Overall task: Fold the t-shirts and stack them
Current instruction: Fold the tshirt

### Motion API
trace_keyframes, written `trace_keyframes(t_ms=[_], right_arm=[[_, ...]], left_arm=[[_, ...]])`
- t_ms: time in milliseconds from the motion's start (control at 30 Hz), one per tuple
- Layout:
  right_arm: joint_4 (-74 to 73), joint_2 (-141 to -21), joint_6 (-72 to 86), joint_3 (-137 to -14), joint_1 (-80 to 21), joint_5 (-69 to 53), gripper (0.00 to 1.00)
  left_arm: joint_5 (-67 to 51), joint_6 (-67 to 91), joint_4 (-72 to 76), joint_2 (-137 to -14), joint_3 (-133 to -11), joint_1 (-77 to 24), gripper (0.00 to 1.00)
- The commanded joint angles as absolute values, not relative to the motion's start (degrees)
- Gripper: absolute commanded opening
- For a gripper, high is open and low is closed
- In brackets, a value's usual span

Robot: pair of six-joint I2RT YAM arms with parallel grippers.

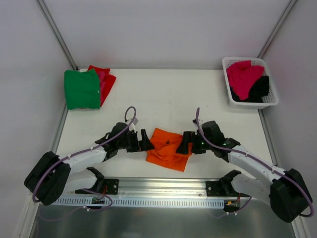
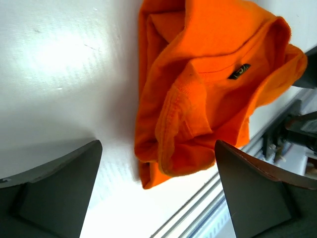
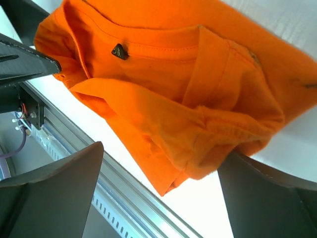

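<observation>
Orange t-shirt [image 1: 167,148]: lies rumpled and half-folded on the table [image 1: 163,99], directly between the two grippers.

Left gripper [image 1: 145,141]: jaws spread wide, holding nothing. The shirt's bunched edge sits just ahead of its fingertips.

Right gripper [image 1: 184,143]: jaws likewise spread and empty, with doubled-over cloth just ahead.

Handling, by judgement: light, limp cloth with no stiffness. It is likely to sag, and the layers may slip over each other.

Best hold looks like a pinch through all layers at the stitched hem nearest each gripper, not at the collar with its label [image 3: 118,51].
</observation>
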State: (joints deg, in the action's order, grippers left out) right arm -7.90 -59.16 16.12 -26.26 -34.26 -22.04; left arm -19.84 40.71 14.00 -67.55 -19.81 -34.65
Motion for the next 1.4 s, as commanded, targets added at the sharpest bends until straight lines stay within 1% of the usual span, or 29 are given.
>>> trace_keyframes(t_ms=[0, 33, 67, 167, 200, 300, 367, 400, 433, 467, 500, 533, 567, 600, 733, 933, 1200, 1367], right_arm=[[-12.1, -54.3, 15.1, -26.5, -34.6, -18.3, 0.99], [-13.3, -53.4, 15.0, -26.7, -34.6, -17.7, 1.00], [-13.8, -52.7, 14.8, -27.1, -34.6, -17.5, 1.00], [-15.1, -50.5, 14.5, -28.8, -34.6, -16.7, 0.99], [-15.2, -50.5, 14.3, -30.0, -34.6, -16.6, 1.00], [-15.6, -53.1, 13.7, -32.2, -34.7, -16.9, 1.00], [-14.8, -56.1, 13.4, -34.2, -34.5, -17.0, 1.00], [-14.4, -57.0, 13.6, -34.6, -34.6, -17.1, 0.99], [-13.1, -57.8, 13.8, -35.4, -34.6, -17.2, 0.98], [-12.5, -59.5, 14.0, -35.8, -34.6, -17.4, 0.85], [-11.7, -60.4, 14.3, -36.1, -34.5, -17.3, 0.28], [-11.6, -61.2, 14.7, -37.0, -34.4, -17.3, 0.02], [-11.6, -62.7, 15.3, -37.3, -34.4, -17.2, 0.00], [-11.0, -63.2, 15.4, -37.5, -34.4, -17.7, 0.01], [-11.1, -62.8, 15.9, -37.2, -34.4, -17.4, 0.00], [-13.3, -58.6, 15.6, -36.3, -34.4, -15.6, 0.01], [-13.8, -58.6, 15.6, -35.3, -34.4, -15.4, 0.01], [-14.0, -56.7, 15.6, -34.3, -34.3, -14.9, 0.00]], left_arm=[[-12.0, 40.7, 8.0, -60.8, -20.6, -36.7, 0.99], [-10.6, 40.7, 7.2, -58.8, -20.7, -37.4, 0.99], [-9.6, 40.6, 6.6, -54.1, -20.7, -38.2, 0.99], [-9.4, 39.3, 5.0, -48.3, -23.0, -39.9, 0.99], [-9.7, 38.7, 4.1, -48.0, -24.1, -40.0, 0.99], [-11.2, 35.6, 1.6, -51.3, -29.2, -40.1, 0.99], [-11.8, 32.7, 1.2, -57.3, -33.2, -40.1, 0.99], [-11.9, 32.1, 1.3, -59.7, -34.6, -40.1, 0.95], [-13.3, 30.1, 1.3, -64.6, -37.8, -40.1, 0.89], [-13.8, 29.3, 1.3, -67.0, -39.7, -40.1, 0.81], [-14.4, 28.6, 1.2, -69.8, -41.4, -40.1, 0.52], [-15.8, 27.0, 1.2, -74.7, -45.0, -40.0, 0.35], [-16.3, 26.6, 1.1, -77.1, -46.7, -40.0, 0.19], [-16.6, 26.4, 0.9, -81.4, -48.3, -40.0, 0.00], [-22.5, 26.0, 0.9, -90.2, -56.1, -40.1, 0.00], [-26.6, 25.6, 0.9, -96.0, -60.2, -41.1, 0.00], [-27.4, 26.5, 0.9, -101.1, -61.8, -45.3, 0.00], [-23.4, 29.0, 0.9, -104.6, -60.5, -46.6, 0.00]])
